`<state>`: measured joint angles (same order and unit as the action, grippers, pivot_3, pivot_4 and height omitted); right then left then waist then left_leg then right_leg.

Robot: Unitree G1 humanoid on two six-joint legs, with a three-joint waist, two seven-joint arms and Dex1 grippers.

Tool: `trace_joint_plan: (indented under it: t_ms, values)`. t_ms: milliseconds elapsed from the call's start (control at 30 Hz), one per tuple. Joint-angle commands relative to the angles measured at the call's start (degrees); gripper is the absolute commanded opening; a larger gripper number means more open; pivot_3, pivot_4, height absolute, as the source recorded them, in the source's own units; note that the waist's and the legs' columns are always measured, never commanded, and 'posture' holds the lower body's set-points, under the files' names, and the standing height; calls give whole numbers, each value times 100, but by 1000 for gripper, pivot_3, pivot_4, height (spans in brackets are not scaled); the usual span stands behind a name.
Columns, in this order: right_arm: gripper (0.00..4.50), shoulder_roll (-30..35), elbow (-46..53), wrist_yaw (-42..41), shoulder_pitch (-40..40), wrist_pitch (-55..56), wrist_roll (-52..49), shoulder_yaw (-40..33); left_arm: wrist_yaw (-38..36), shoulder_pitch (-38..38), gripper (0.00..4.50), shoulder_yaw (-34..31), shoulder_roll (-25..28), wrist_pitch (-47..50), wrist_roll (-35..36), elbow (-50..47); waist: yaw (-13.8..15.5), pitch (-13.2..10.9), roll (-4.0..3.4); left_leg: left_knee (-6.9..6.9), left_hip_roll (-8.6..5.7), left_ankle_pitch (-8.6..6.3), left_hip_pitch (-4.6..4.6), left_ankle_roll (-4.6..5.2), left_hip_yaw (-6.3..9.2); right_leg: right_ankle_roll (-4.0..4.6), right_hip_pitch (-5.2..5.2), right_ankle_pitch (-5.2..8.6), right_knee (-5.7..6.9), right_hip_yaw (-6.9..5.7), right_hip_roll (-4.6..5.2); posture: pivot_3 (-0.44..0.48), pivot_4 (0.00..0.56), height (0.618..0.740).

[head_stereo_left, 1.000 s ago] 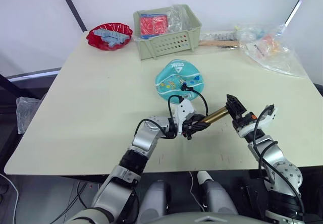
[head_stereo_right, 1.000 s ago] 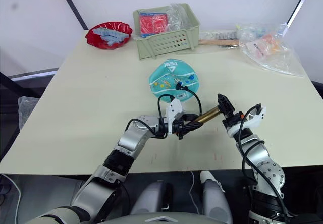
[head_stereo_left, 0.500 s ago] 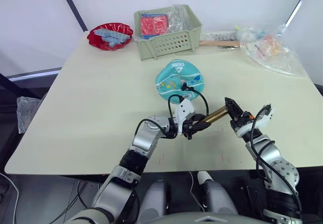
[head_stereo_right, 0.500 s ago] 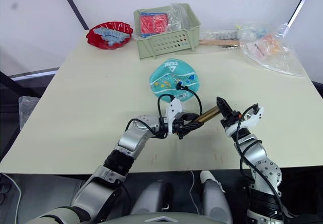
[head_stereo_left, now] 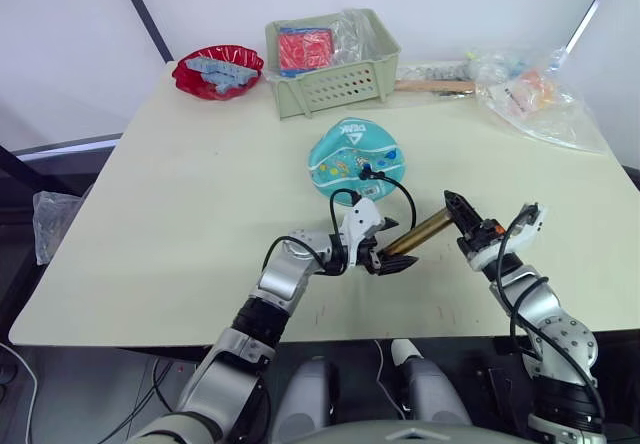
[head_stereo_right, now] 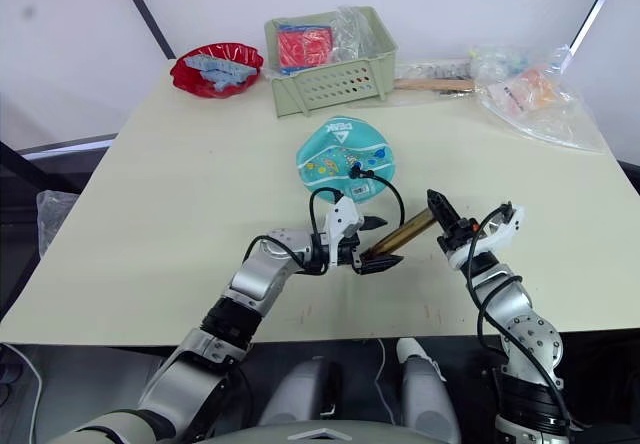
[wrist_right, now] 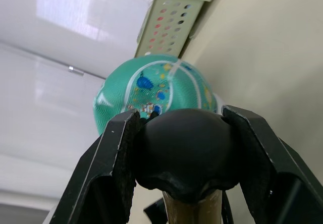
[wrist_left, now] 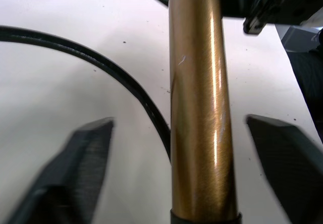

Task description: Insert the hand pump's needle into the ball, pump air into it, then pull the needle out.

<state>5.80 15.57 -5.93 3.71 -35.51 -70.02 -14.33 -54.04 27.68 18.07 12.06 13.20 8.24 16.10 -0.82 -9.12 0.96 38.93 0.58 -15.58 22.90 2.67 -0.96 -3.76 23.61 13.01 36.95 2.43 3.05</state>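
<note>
The teal ball [head_stereo_left: 355,157] lies mid-table with its white logo facing the basket. The hand pump [head_stereo_left: 420,232] slants between my two grippers, its gold barrel [wrist_left: 199,108] in line with my left wrist. A thin black hose [head_stereo_left: 400,196] loops from the pump to a black fitting [head_stereo_left: 366,173] on the ball; the needle itself is hidden there. My left gripper [head_stereo_left: 394,245] is open, one finger [wrist_left: 65,183] on each side of the barrel and clear of it. My right gripper [head_stereo_left: 461,216] is shut on the pump's black handle [wrist_right: 184,148].
A green basket [head_stereo_left: 330,64] with red packets stands at the back, a red bowl [head_stereo_left: 216,70] to its left. Crumpled plastic bags [head_stereo_left: 535,94] and a wooden-handled tool [head_stereo_left: 435,86] lie at the back right. The table's front edge [head_stereo_left: 330,326] runs just below the grippers.
My left gripper has let go of the barrel and opened wide. My right gripper has shut on the black handle. The ball has not moved.
</note>
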Motion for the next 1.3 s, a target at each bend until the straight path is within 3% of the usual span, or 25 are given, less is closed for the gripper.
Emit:
trace_joint_plan:
  t_ms: [33,433,1300]
  values:
    - [2078,140,459,-202,18,31,128,79,-223,-84,4424,-105,132,-35,196,-481,-1,-1,-1,0,0,0,0,0,0,0,0,0,-1,0,0,0,150,738]
    - [2078,1155,1252,-1439,251,37,1319,1056,-1212,-346,4424,4,1135,572,487,-1130,-9,-4,-6,-2,2,0,1,0,1,2,4,1,-2,-4,-1,0,150,738]
    - [2078,1396,1544,-2519,517,492,2795,1800,-1226,-362,4424,219,1040,357,151,-314,10,-6,-4,-2,1,0,5,1,2,1,3,1,-9,-7,0,0,150,738]
